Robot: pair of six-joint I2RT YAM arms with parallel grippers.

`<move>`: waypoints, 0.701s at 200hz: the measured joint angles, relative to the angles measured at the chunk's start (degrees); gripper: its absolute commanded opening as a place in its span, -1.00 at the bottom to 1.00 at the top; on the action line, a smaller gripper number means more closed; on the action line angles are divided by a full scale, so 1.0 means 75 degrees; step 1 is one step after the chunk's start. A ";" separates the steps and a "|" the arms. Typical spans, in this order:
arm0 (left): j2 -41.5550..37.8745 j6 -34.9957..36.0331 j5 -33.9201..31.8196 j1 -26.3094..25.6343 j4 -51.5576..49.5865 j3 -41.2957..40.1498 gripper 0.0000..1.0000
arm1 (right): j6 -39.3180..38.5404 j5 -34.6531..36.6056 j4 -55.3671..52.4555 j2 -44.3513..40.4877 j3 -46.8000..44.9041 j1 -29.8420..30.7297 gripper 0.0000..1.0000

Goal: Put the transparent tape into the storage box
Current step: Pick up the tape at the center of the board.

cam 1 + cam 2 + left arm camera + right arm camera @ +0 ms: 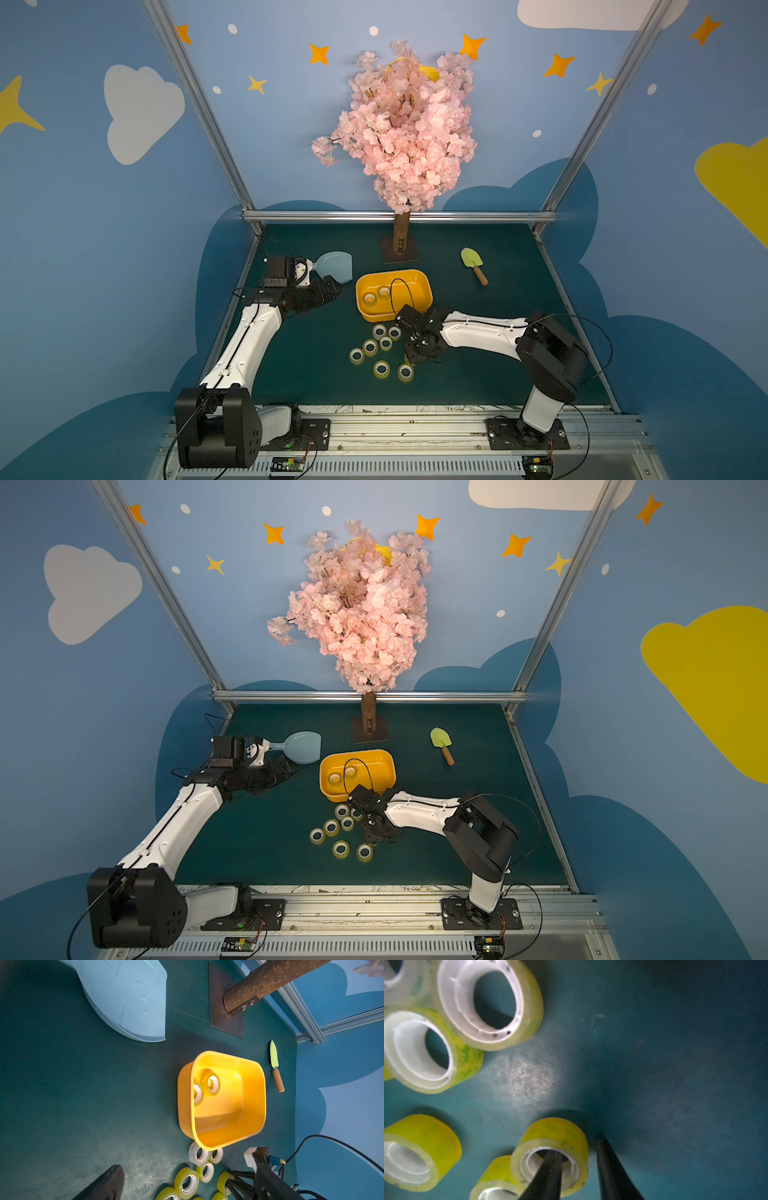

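Item one, right pincer (pixel 575 1147): lowered over the green mat (pixel 675 1064), jaws partly apart and set astride the wall of one transparent tape roll (pixel 556 1132), which lay flat on the mat. One finger (pixel 550 1167) stood inside the white core, the other just outside the yellow wall with a sliver of mat showing between, so no firm hold was seen. Loose rolls (pixel 370 347): seven more, flat on the mat, clustered to the left of that pincer, the nearest just beside it. Storage box (pixel 368 311): orange-yellow tub, just beyond the right pincer, upright and open, with two tape rolls (pixel 369 297) lying inside at the end farther to the pincer's left. Item two, left pincer (pixel 330 291): stood well to the left of the box; how far its jaws were apart could not be told. Dustpan (pixel 336 266), pale blue: just beyond the left pincer; contact could not be told. Green trowel (pixel 471 259): beyond and right of the right pincer, well apart. Blossom tree (pixel 401 237): at the mat's far edge.
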 measured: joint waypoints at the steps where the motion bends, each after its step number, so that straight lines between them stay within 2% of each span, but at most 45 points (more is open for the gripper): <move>1: 0.0000 0.0000 0.0000 -0.0003 0.0003 0.0000 1.00 | 0.0012 0.0003 0.0000 0.0000 0.0000 0.0000 -0.55; 25: -0.0006 0.0000 0.0003 -0.0006 0.0003 0.0000 1.00 | 0.0009 0.0087 -0.0012 -0.0047 -0.0003 0.0023 -0.90; 38: -0.0020 -0.0003 0.0000 -0.0006 0.0003 0.0000 1.00 | 0.0038 0.0175 -0.0012 -0.0119 -0.0020 0.0038 -1.00; 94: -0.0038 -0.0003 -0.0006 -0.0052 0.0003 0.0000 1.00 | -0.0009 0.0469 -0.0219 -0.1722 -0.0350 0.0047 -1.00; 140: -0.0038 -0.0003 -0.0003 -0.0143 0.0003 0.0000 1.00 | -0.0189 0.0589 -0.0673 -0.2605 0.0140 -0.0239 -1.00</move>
